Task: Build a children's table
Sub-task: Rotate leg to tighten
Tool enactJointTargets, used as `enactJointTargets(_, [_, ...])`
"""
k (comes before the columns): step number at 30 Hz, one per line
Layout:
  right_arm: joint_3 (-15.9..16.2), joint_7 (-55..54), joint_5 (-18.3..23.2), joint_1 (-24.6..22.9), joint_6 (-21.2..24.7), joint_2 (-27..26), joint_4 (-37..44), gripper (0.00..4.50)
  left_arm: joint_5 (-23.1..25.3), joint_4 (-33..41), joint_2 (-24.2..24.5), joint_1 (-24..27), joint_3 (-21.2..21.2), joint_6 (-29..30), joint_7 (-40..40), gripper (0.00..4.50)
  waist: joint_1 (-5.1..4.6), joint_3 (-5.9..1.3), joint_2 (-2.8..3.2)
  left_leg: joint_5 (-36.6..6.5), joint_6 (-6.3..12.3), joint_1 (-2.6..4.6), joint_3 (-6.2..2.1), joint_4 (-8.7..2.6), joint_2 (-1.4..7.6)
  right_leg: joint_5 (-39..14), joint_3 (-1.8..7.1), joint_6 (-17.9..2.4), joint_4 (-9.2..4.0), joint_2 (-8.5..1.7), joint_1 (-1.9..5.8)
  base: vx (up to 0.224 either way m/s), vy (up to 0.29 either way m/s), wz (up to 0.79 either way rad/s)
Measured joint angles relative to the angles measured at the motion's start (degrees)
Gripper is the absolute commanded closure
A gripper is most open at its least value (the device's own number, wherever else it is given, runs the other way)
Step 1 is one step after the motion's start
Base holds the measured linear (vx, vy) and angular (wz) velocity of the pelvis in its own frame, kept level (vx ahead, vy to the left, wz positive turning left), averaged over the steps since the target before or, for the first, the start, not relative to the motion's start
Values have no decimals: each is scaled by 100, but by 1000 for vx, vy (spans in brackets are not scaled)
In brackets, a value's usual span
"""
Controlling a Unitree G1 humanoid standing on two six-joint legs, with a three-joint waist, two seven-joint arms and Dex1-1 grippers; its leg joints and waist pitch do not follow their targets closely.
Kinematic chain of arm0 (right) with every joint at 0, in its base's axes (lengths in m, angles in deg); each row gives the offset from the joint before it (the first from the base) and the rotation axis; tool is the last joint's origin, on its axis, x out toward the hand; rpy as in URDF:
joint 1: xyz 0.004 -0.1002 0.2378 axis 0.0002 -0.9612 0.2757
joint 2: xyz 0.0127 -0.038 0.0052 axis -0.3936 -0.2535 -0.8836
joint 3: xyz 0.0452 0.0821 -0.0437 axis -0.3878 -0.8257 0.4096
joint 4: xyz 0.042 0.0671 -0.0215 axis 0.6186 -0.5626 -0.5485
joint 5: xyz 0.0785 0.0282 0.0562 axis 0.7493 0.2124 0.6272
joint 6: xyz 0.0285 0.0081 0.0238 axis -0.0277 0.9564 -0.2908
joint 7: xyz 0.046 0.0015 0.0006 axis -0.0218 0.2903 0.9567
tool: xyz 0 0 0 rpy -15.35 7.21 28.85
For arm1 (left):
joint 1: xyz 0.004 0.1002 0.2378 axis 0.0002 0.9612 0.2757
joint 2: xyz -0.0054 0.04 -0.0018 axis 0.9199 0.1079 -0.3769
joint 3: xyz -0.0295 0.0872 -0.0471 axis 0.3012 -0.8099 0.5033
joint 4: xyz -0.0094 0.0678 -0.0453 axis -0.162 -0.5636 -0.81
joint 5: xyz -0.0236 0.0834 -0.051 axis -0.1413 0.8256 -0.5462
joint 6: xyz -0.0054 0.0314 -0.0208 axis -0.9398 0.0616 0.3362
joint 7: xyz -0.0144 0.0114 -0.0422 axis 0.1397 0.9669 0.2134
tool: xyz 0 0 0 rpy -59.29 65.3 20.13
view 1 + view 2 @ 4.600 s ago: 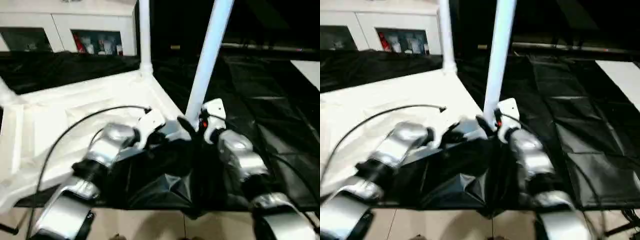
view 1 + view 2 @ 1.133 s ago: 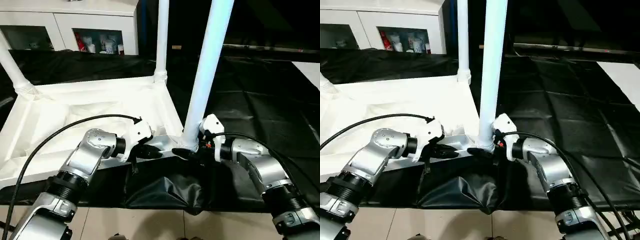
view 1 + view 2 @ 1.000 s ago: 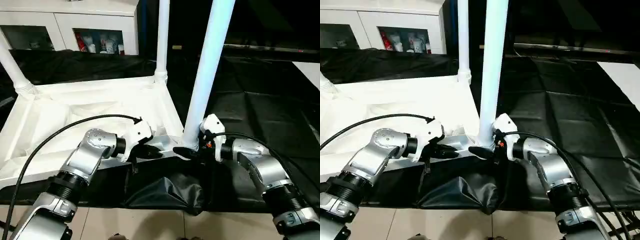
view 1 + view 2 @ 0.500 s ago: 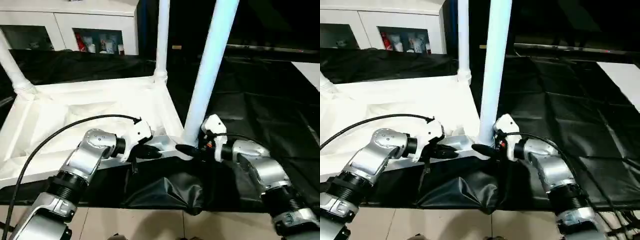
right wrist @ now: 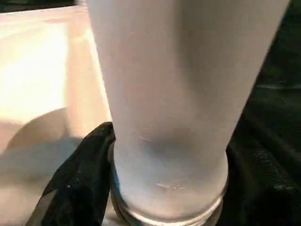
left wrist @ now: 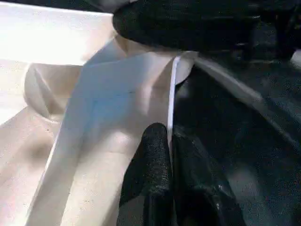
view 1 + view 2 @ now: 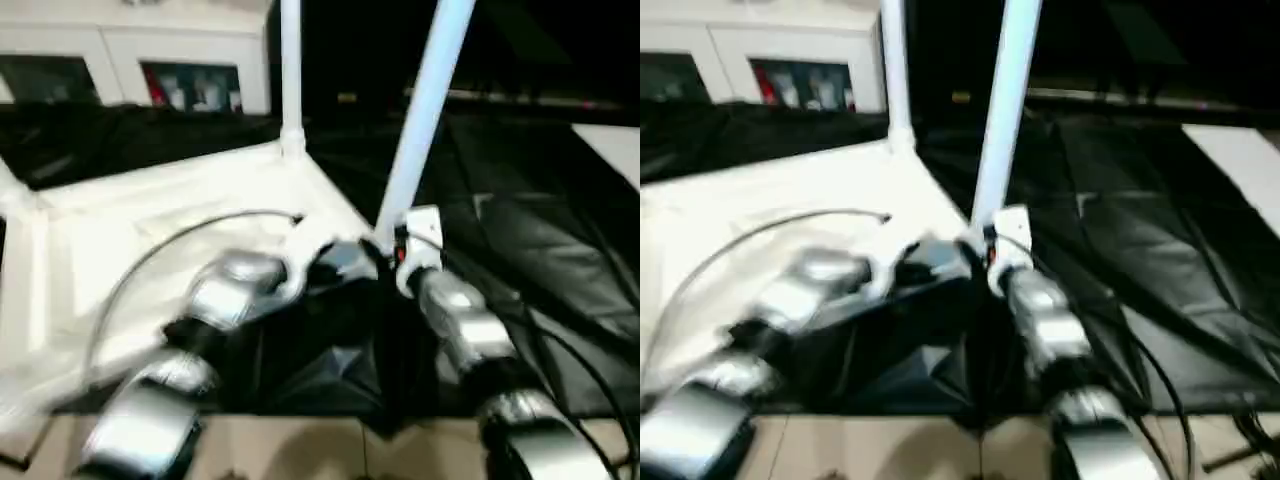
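Observation:
The children's table lies upside down: its white top (image 7: 120, 230) rests on black cloth, and white legs stand in its far corner (image 7: 291, 70) and near right corner (image 7: 420, 120). My left gripper (image 7: 342, 262) is shut on the thin rim of the top (image 6: 171, 94), its black fingers (image 6: 153, 160) pinching that edge just beside the near right socket. My right gripper (image 7: 385, 250) sits at the foot of the near right leg (image 5: 169, 94). One black finger (image 5: 80, 183) lies against the leg's base, and the other finger is on its other side.
Black cloth (image 7: 520, 200) covers the work table under and to the right of the children's table. A white glass-door cabinet (image 7: 140, 70) stands at the back left. Pale floor tiles (image 7: 300, 455) show along the near edge. A cable (image 7: 200, 225) arcs over my left forearm.
The head view has swung and blurred. My right gripper has narrowed and drawn in against the foot of the near right leg. The left gripper keeps its pinch on the rim.

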Motion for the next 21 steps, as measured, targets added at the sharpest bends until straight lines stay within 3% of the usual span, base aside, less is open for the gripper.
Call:
enactJointTargets(3, [-122,-504,-48,272,-65,-102,-353,172,-22,-332,-145,-205,108,-25,268,450,25,-4,6,0,0,-9,0,-14,2,-3,-4,5,0,3,-7,0,0,0])
enactJointTargets(10, [-272,-613,-107,345,-495,-205,-684,172,26,-443,-119,-239,39,-243,258,450,27,-3,5,1,2,-17,2,-13,2,-3,-4,4,-1,1,-10,0,0,0])
enactJointTargets(11, [-280,-610,-103,346,-590,-218,-744,116,51,-443,-96,-224,15,-307,227,450,25,-2,5,1,2,-15,2,-15,2,-3,-5,4,0,1,-10,0,0,0])
enactJointTargets(13, [-279,-535,-97,335,-674,-247,-770,102,66,-384,-22,-165,10,-371,125,450,18,-2,6,0,2,-12,2,-20,3,-3,-6,4,1,2,-10,0,0,0])
enactJointTargets(16, [-177,-131,-99,89,-796,-263,-526,75,81,-45,214,88,-25,-539,-94,450,-54,-2,5,0,1,-1,-7,-25,8,0,-7,-1,3,16,-12,0,0,0])
enactJointTargets(21, [206,1158,3,-750,-568,330,792,34,47,716,624,609,-177,-826,-920,450,37,6,18,0,1,-8,1,-34,11,-2,-12,0,-4,12,-12,0,0,0])
